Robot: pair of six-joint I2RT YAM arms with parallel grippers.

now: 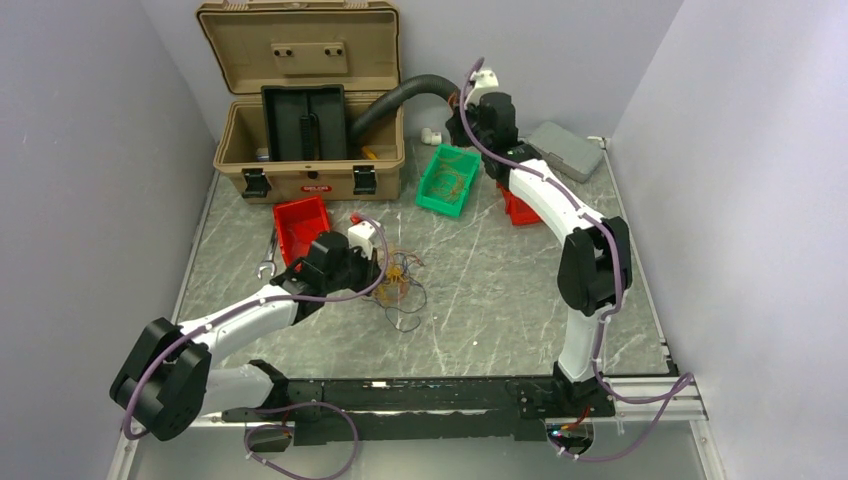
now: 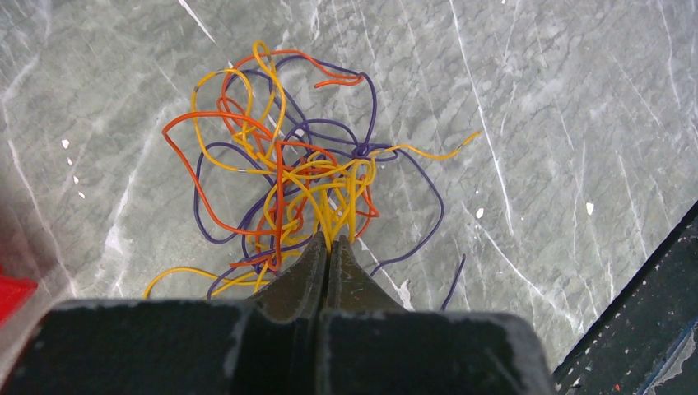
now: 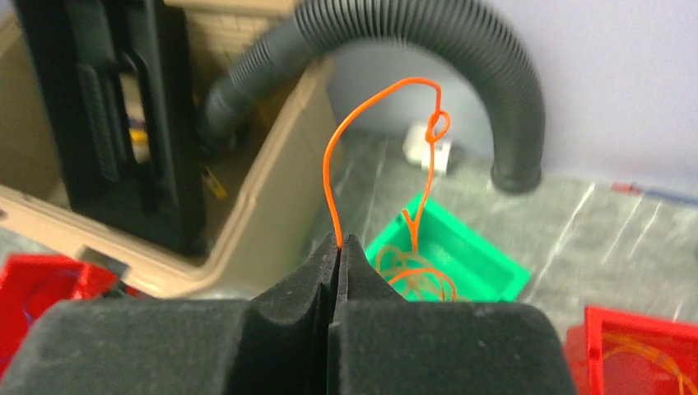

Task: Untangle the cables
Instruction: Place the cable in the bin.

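Tangled thin orange, yellow and purple wires (image 2: 280, 189) are clamped in the left gripper (image 2: 329, 244) jaws; one thin orange wire (image 3: 327, 164) is pinched in the right gripper (image 3: 340, 241) jaws.

We are wearing white shells on the left arm (image 1: 240, 325) and the right arm (image 1: 545, 195), with bulky black joints (image 1: 590, 265) sitting between them. Thin purple cables (image 1: 340, 297) are running along each arm. Our jaws are showing as matte black wedges with flat faces. A black rail (image 1: 420, 400) is linking our bases.
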